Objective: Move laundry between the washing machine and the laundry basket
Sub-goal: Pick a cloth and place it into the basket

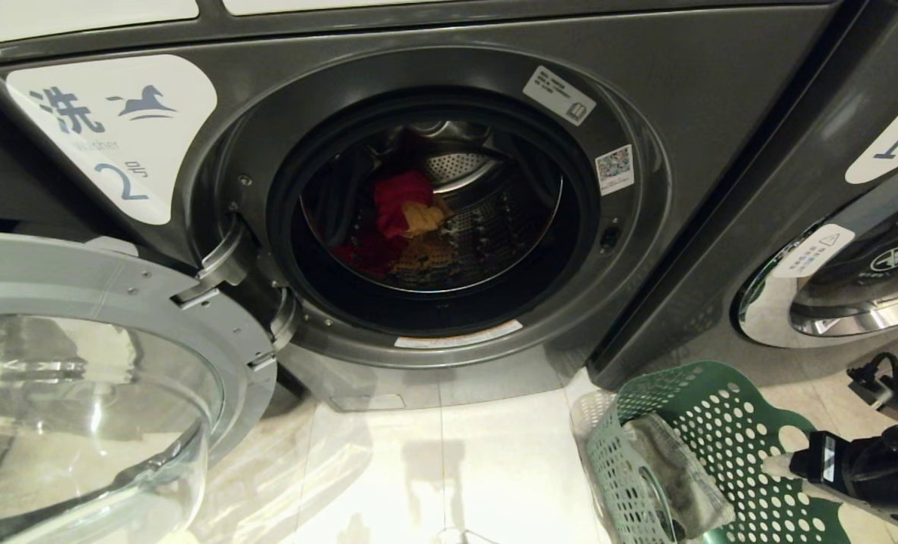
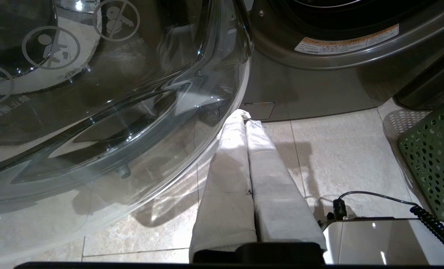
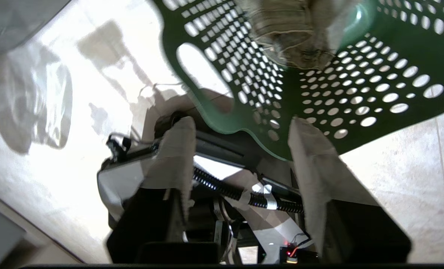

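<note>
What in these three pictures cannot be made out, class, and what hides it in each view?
- Laundry in the washing machine, head view: lower pieces lost in drum shadow.
- Laundry basket floor, head view: cut off by the bottom edge, covered by a grey cloth.
- Right gripper, right wrist view: open, empty; the cloth above is blurred.
- Left gripper: shut, parked by the glass door.

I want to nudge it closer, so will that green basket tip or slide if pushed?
The laundry basket stands upright on the floor, so it probably won't tip easily. Its thin perforated plastic walls suggest it is light. With only one grey cloth inside, it would likely slide on the smooth tiles.
</note>
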Robot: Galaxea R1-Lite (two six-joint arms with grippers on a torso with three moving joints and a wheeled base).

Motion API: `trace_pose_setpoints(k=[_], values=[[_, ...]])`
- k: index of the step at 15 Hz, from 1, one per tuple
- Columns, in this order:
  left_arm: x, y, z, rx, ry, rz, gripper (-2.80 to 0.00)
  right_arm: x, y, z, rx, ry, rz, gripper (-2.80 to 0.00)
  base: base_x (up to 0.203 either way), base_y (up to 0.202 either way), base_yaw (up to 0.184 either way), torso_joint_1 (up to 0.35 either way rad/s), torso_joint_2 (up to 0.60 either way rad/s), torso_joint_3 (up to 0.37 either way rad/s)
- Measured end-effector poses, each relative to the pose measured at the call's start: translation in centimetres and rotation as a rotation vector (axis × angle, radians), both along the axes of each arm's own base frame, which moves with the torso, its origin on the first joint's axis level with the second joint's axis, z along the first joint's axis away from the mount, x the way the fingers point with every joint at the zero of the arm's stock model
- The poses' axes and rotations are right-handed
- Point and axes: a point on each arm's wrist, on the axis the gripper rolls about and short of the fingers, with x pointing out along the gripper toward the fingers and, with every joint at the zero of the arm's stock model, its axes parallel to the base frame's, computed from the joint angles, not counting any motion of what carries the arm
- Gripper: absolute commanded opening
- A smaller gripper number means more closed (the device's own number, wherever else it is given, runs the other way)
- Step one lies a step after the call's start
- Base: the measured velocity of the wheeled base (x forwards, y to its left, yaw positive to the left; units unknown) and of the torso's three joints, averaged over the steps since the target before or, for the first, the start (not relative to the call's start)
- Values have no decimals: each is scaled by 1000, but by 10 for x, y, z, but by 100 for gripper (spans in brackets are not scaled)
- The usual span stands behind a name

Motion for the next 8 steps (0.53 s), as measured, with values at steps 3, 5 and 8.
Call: trace_pose_setpoints(k=[3,5,8], values=[[0,0,0,0,0,0,-280,-15,28,15,-61,-86,183,-280,0,0,0,0,0,0],[0,0,0,0,0,0,-280,-25,48,19,-147,-134,311,-280,0,0,0,0,0,0],[0,0,0,0,0,0,-280,-40,77,24,-301,-210,448,-280,0,0,0,0,0,0]])
